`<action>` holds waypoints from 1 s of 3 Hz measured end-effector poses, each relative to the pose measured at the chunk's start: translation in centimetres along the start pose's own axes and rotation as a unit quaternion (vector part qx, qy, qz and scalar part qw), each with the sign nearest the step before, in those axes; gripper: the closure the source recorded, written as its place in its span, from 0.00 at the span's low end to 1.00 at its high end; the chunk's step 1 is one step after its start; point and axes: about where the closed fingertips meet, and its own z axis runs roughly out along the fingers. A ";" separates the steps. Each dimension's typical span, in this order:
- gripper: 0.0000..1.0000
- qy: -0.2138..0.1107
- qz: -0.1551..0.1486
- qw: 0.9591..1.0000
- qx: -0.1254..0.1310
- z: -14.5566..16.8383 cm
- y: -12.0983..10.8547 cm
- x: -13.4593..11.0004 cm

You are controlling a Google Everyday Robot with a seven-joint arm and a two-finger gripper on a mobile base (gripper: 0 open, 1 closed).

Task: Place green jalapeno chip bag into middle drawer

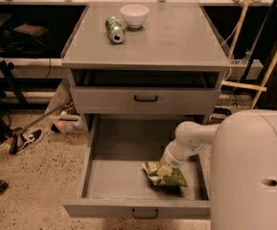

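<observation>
The green jalapeno chip bag (166, 175) is low inside the open middle drawer (109, 176), at its front right, just above or on the tray floor. My gripper (165, 167) reaches down from the white arm (190, 138) on the right and is shut on the bag's top edge. The drawer is pulled fully out, with a small dark handle (145, 214) at its front.
The shallower drawer front with a black handle (145, 98) above is shut. A white bowl (134, 15) and a green can (114, 29) lying on its side are on the cabinet top. My white body (253, 176) fills the lower right. A person's foot in a shoe (25, 141) is on the floor at left.
</observation>
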 end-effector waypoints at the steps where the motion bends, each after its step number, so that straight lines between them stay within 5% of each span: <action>1: 0.81 0.002 0.000 1.000 -0.009 0.5 0.4 0.2; 3: 0.35 0.002 0.000 1.000 -0.009 0.5 0.4 0.2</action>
